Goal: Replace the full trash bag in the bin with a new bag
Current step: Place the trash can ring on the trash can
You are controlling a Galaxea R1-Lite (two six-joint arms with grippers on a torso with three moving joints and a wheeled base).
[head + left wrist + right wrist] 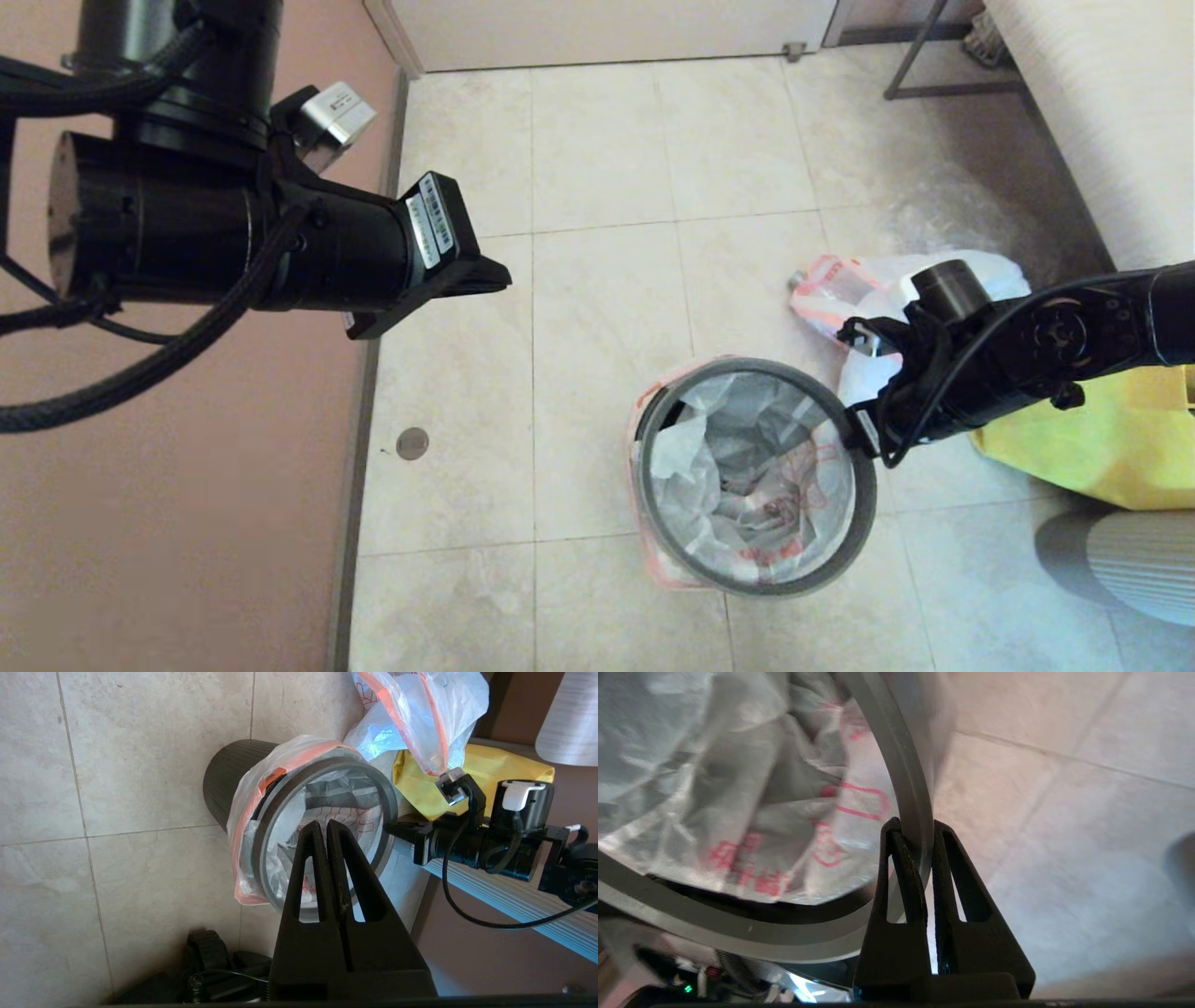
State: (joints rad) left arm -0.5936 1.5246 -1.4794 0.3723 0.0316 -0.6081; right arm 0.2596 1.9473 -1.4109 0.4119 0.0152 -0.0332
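Light: soft, even indoor light with a warm pinkish cast on the floor (597, 308).
Shadows: faint and diffuse; a dim patch lies beside the bin (653, 439).
Glare: pale sheen on the new bag (747, 467) film inside the hoop.
Blur: right wrist view is smeared, bag print and grey hoop (906, 779) soft.
Focus: head and left wrist views are reasonably crisp.

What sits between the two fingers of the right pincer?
The right wrist view shows the right pincer closed on the grey hoop at the rim of the bin, with the new bag lining it.
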